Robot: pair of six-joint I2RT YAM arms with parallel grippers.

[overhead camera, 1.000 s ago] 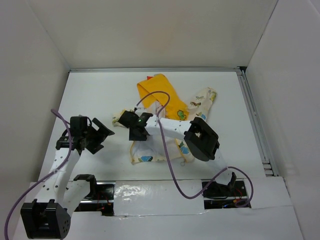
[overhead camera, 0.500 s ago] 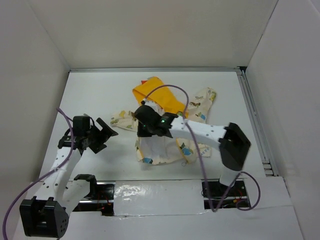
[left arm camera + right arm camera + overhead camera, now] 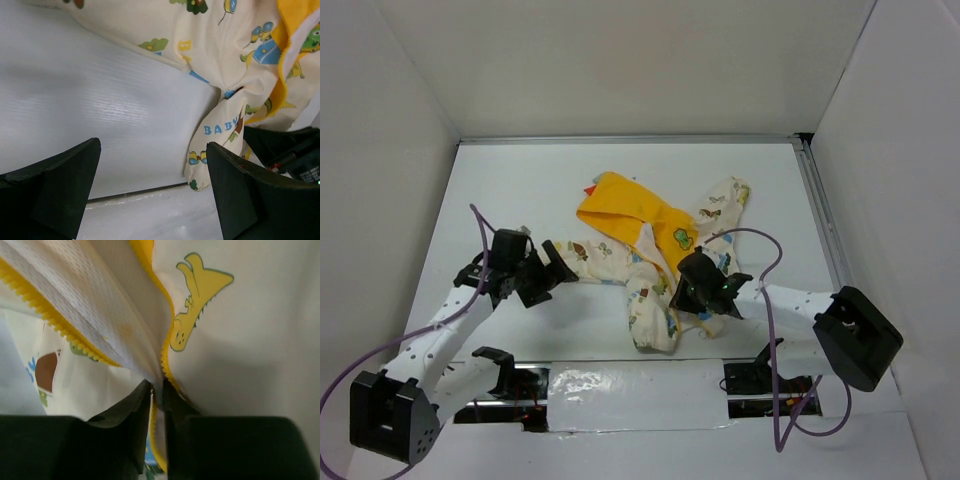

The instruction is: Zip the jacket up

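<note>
Right claw [image 3: 157, 389] pulled jacket [image 3: 620, 205] toward me, pinching its zipper edge [image 3: 166, 365]. Left claw [image 3: 556, 272], wide open, sits nearer the sleeve [image 3: 595, 260], I judge.

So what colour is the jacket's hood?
The hood is yellow-orange; the top external view shows it best.

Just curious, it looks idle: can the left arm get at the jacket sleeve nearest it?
Probably yes. The left end effector is open and sits right beside the sleeve of the jacket; its wrist view shows only bare table before the fabric, nothing blocking.
</note>
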